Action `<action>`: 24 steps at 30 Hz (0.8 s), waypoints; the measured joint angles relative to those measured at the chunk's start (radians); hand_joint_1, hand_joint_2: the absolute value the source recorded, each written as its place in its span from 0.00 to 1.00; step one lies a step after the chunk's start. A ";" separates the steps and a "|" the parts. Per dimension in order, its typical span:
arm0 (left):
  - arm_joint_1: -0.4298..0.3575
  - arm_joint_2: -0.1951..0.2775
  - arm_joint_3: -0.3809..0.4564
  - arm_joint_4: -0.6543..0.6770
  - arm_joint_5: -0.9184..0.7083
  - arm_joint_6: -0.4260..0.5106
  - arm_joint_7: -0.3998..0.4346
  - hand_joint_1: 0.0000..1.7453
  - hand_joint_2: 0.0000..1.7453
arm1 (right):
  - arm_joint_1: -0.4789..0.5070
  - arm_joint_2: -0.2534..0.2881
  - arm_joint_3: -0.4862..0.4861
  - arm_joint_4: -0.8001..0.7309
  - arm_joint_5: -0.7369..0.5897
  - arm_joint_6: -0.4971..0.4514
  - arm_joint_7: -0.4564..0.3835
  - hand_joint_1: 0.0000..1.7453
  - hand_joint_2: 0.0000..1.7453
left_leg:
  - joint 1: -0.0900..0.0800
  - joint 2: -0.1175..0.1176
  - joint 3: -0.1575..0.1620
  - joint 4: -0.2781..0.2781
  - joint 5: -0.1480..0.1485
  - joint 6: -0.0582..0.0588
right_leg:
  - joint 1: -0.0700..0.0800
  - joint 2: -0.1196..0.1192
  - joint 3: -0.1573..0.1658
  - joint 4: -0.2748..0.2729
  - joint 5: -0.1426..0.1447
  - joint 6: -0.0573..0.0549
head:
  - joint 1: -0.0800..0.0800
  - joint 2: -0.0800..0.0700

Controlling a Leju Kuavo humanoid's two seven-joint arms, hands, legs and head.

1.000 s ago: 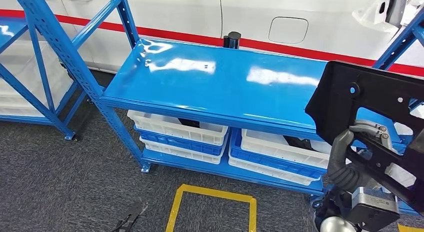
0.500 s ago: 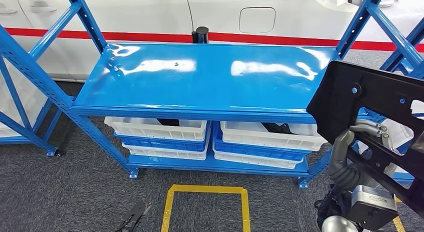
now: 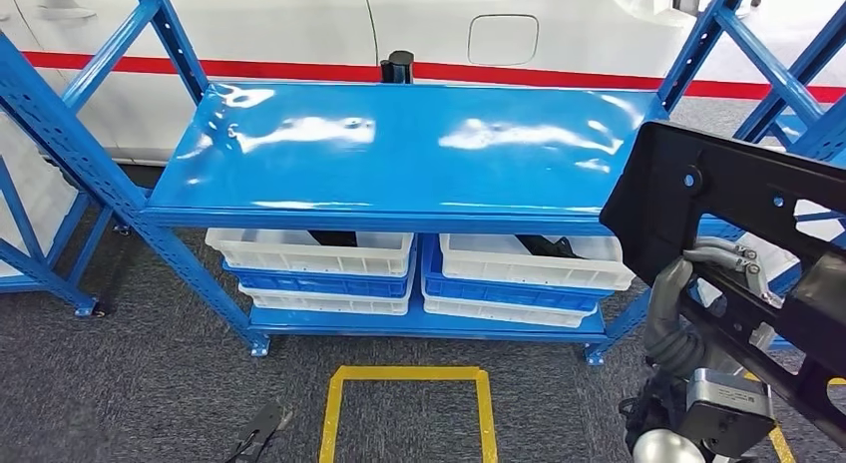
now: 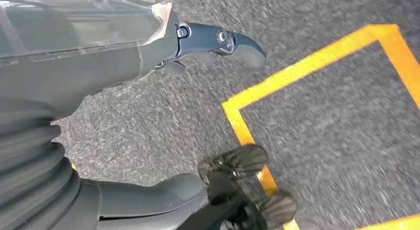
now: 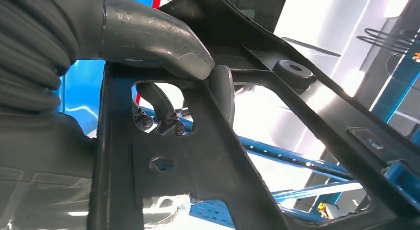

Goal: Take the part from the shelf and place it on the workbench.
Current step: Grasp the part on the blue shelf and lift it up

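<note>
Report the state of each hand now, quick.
Left hand: open, holding nothing, hanging over the floor.
Right hand: holding the black part, fingers through its opening.

Bins [image 3: 309,251] under workbench [image 3: 399,149]

Black part [image 3: 728,224] cut off at right edge; bin contents [image 3: 544,247] mostly hidden under shelf [image 3: 399,154].

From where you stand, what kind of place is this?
Probably a car factory or parts store: blue steel shelving with white plastic bins, a white car body behind, yellow floor tape, and a black plastic car part in the right hand.
</note>
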 joint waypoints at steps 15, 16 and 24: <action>0.004 0.009 0.003 0.009 0.000 0.000 -0.004 0.00 1.00 | -0.012 -0.004 0.009 0.015 -0.001 0.000 0.008 1.00 1.00 | -0.004 0.003 -0.116 0.052 0.028 -0.045 | -0.009 -0.011 0.133 -0.102 -0.016 -0.029 | -0.004 0.000; 0.004 0.009 0.003 0.009 0.000 0.000 -0.004 0.00 1.00 | -0.012 -0.004 0.009 0.016 -0.001 0.000 0.008 1.00 1.00 | -0.002 0.001 -0.132 0.106 -0.028 -0.050 | -0.009 -0.012 0.122 -0.101 -0.004 -0.036 | -0.006 0.000; 0.001 0.011 0.011 0.010 0.000 0.000 -0.008 0.00 1.00 | -0.010 -0.004 0.009 0.021 -0.004 0.000 0.008 1.00 1.00 | 0.009 -0.008 0.042 0.073 -0.063 -0.057 | -0.005 -0.011 0.015 -0.073 0.068 -0.015 | -0.009 0.000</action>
